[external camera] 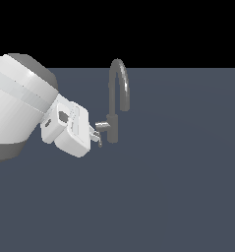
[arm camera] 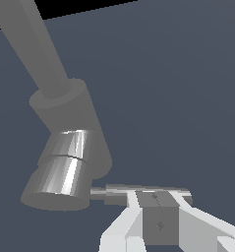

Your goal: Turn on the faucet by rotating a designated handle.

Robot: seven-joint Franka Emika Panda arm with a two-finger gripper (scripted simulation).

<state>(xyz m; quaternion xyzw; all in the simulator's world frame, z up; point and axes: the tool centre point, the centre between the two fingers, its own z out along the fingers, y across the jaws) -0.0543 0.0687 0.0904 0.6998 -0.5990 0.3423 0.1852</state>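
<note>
Wrist view, nearest first: gripper [arm camera: 158, 211] sat right at the handle [arm camera: 138, 192]. Two pale fingers [arm camera: 124, 221] ran up to a thin flat grey lever lying crosswise at their tips. Jaws looked narrow, with a grey block between them. Could not tell whether the pads actually clamped the lever or just touched it.

Just past the lever: the short shiny stub [arm camera: 60, 172], a stepped metallic cylinder sticking out of the faucet [arm camera: 72, 123] body. The lever joined the stub's end. Behind that was the matte grey upright body, with the spout's lower run climbing away out of frame.

Exterior view: the arm's big white link filled the exterior view's left. The white hand [external camera: 72, 129] angled down toward the faucet [external camera: 114, 123], gripper [external camera: 97, 135] tip at the handle [external camera: 100, 129]. Fingertips were too small there to judge the gap. The handle projected from the body toward the exterior view's left, low on the tap, far shorter than the spout [external camera: 120, 83].

The faucet stood upright on the flat dark blue-grey floor [external camera: 178, 187], roughly centre frame. Its gooseneck arched over and pointed down on the exterior view's right of the body. Black background above the floor's far edge.
</note>
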